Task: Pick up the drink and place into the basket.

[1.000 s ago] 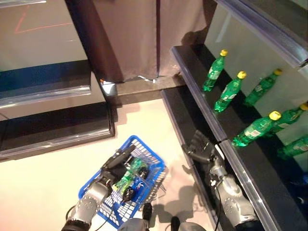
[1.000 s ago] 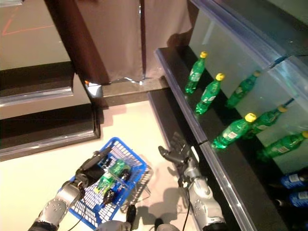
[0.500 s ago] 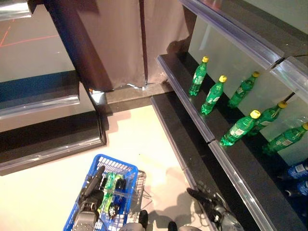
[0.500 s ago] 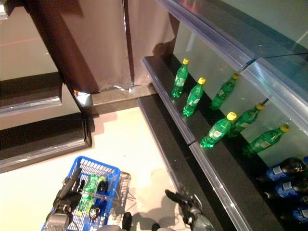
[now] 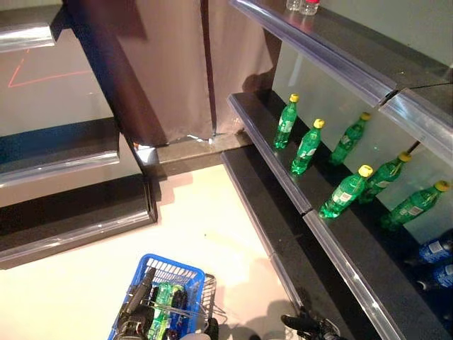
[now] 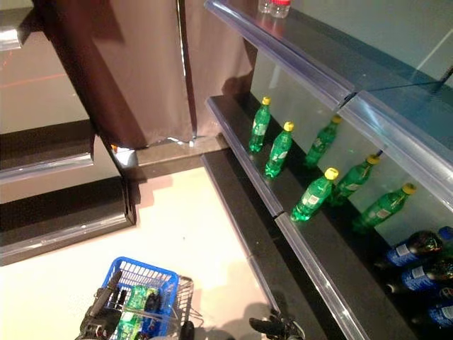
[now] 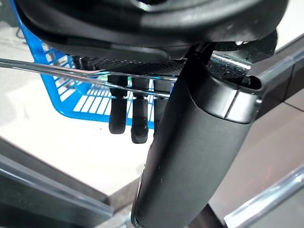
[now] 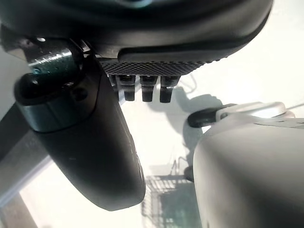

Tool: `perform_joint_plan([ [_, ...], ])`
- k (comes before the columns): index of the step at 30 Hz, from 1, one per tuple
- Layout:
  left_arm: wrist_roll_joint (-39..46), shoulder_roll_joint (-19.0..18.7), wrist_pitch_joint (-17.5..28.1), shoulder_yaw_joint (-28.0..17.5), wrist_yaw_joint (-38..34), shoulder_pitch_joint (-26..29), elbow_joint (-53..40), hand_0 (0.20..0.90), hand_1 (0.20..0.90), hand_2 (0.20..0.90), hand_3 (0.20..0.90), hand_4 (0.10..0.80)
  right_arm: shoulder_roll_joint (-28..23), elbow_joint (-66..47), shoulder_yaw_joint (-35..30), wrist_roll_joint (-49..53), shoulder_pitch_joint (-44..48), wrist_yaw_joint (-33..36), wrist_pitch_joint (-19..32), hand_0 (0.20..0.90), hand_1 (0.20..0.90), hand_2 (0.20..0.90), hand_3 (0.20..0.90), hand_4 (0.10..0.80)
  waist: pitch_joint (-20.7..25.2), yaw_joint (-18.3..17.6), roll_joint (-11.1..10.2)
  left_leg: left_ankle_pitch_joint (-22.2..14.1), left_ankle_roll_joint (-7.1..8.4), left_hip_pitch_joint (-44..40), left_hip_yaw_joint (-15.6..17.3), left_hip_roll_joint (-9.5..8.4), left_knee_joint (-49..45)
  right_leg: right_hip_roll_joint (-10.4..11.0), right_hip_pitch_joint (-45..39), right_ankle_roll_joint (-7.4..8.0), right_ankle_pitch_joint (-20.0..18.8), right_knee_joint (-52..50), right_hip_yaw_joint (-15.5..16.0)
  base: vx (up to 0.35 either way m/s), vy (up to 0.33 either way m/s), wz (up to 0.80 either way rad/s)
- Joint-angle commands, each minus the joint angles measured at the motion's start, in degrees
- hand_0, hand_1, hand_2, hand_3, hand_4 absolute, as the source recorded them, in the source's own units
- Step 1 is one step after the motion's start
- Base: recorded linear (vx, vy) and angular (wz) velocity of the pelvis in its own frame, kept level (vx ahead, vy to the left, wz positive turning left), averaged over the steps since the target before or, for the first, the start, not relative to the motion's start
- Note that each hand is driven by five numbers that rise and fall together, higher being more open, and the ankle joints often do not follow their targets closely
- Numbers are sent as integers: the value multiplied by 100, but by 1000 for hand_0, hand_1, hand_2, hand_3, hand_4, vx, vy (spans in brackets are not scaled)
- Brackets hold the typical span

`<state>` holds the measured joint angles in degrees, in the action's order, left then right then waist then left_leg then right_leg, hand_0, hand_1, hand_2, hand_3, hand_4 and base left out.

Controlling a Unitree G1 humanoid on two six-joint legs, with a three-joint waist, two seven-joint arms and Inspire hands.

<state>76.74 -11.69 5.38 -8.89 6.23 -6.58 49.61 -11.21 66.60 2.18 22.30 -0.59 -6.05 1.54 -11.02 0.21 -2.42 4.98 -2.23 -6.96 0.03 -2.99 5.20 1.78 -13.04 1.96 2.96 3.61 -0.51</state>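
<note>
**Drink lying in basket, left hand on the basket handle**

The blue basket point(image 5: 161, 273) is sitting on the pale floor point(image 5: 205, 219) at the bottom of the head views. A green bottle point(image 5: 160, 310), the drink, is lying inside it on its side, with dark items beside it that are too small to identify.

The left hand point(image 5: 134, 315) is reaching over the basket's near-left side. In the left wrist view its fingers point(image 7: 134, 116) are hooking over the thin metal handle point(image 7: 57, 71), with the blue mesh wall showing behind them, so it is gripping the handle, not the bottle.

The right hand point(image 5: 306, 325) is showing only at the bottom edge, low beside the dark shelf base and well apart from the basket. In the right wrist view its fingers point(image 8: 142, 88) are pointing out fairly straight over bare floor, holding nothing.

On the right, a row of green bottles with yellow caps point(image 5: 306, 147) is standing on the dark shelf point(image 5: 333, 234) against its mirrored back. Dark bottles with blue labels point(image 6: 414, 244) are standing further along the same shelf.
</note>
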Motion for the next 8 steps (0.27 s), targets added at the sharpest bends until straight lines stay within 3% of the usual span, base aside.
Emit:
perform_joint_plan([
  [1, 169, -170, 474, -140, 1500, 853, -829, 300, 300, 300, 200, 100, -516, 468, 44, -370, 114, 117, -27, 900, 900, 900, 900, 800, 872, 208, 396, -968, 238, -336, 30, -164, -214, -268, 382, 86, -150, -38, 353, 0, 0, 0],
  [8, 224, -220, 425, -207, 1362, 892, -888, 300, 300, 300, 200, 100, -564, 573, -17, -464, 48, 118, -107, 900, 900, 900, 900, 800, 869, 187, 417, -995, 226, -344, 13, -169, -222, -278, 383, 85, -110, -76, 338, 0, 0, 0],
])
